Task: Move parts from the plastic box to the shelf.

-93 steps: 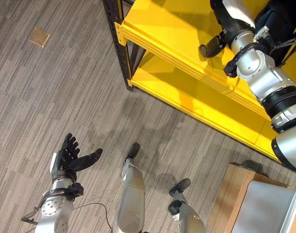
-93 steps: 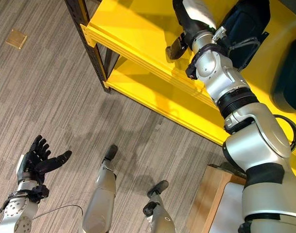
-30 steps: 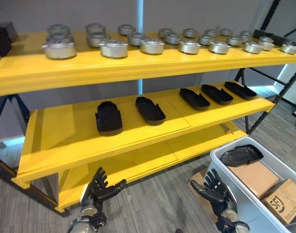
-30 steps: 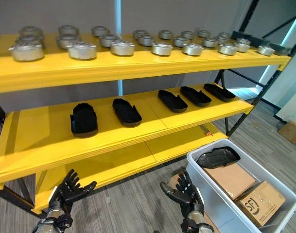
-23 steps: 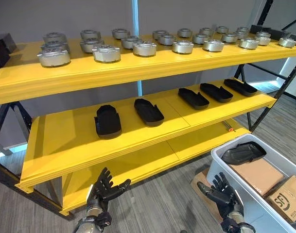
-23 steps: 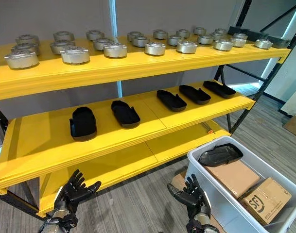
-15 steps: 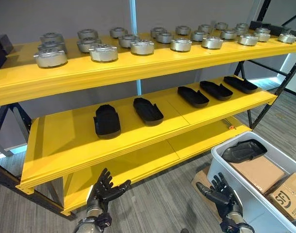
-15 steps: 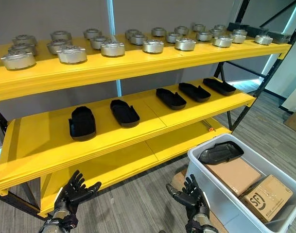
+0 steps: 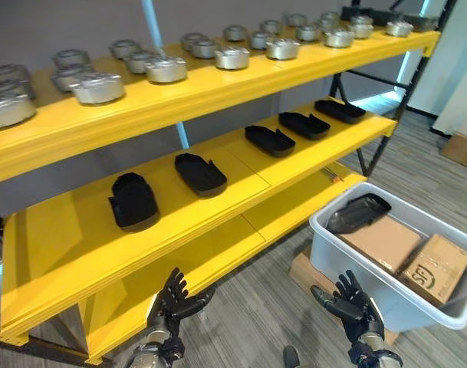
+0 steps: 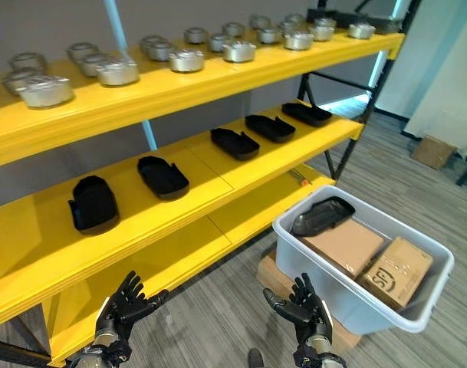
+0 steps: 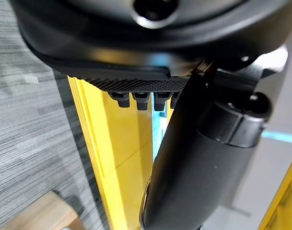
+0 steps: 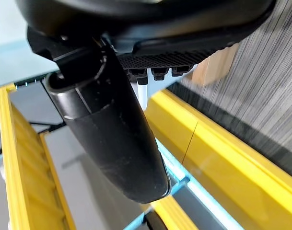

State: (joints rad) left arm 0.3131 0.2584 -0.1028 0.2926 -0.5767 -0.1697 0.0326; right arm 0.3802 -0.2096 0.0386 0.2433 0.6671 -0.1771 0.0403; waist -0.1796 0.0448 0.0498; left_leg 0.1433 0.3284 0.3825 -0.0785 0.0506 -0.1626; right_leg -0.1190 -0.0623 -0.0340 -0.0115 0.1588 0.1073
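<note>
Black moulded part [image 9: 359, 213] inside plastic box [image 9: 325, 247].

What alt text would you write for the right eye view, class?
Both dark robot hands, left and right, hover open and empty before a yellow metal shelf holding black moulded parts. A grey plastic box holds another black part and cardboard boxes.

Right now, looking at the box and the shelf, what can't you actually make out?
- Plastic box: its floor, hidden under the cardboard boxes and the black part.
- Silver parts at the top shelf's far end: too small to detail.
- Wooden pallet: mostly under the box.
- Wrist views: each thumb blocks the scene.
</note>
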